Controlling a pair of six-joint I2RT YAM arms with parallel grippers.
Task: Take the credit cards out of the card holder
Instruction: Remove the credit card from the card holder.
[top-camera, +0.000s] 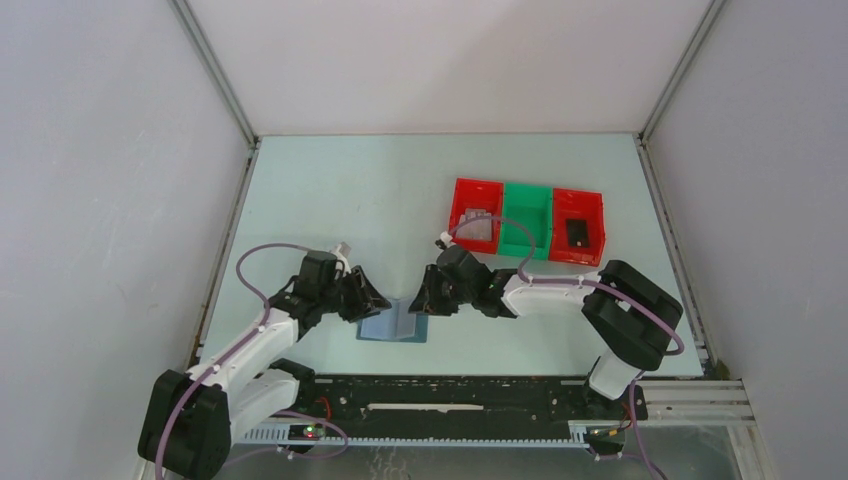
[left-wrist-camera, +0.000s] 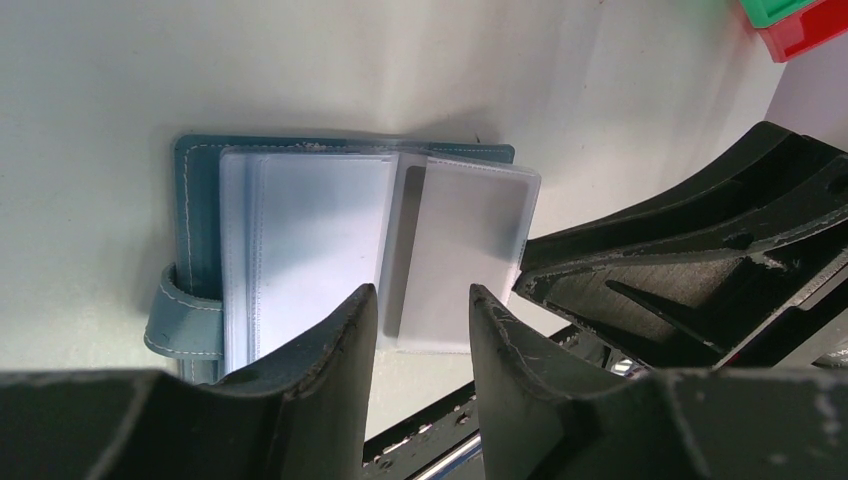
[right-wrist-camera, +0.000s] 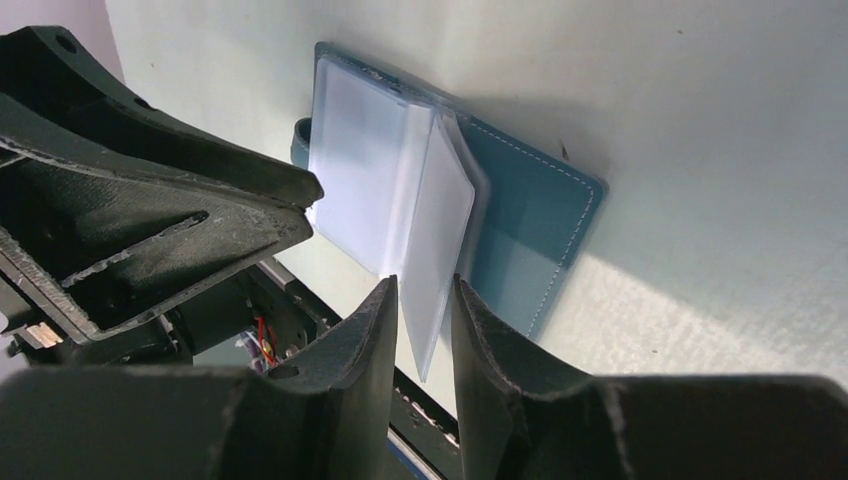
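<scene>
White link shells (top-camera: 245, 350), black joint housings (top-camera: 190, 425), lilac cables (top-camera: 262, 248) looping outside; matte black pincer fingers (left-wrist-camera: 320, 380), edges scuffed pale.

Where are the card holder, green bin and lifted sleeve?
card holder (left-wrist-camera: 197, 200): left wrist view, teal cover's left edge.
green bin (top-camera: 527, 215): top view, bare floor.
lifted sleeve (right-wrist-camera: 435, 240): right wrist view, its middle.

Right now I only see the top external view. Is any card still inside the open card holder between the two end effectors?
Observer: Yes, the left wrist view shows a pale card with a dark stripe in a clear sleeve of the card holder.
Operator: Does the right end effector hold that sleeve?
Observer: The sleeve stands between its fingers; whether they pinch it, I cannot tell.
Operator: And the left end effector?
Observer: Open, fingers either side of the sleeve's lower edge.
</scene>
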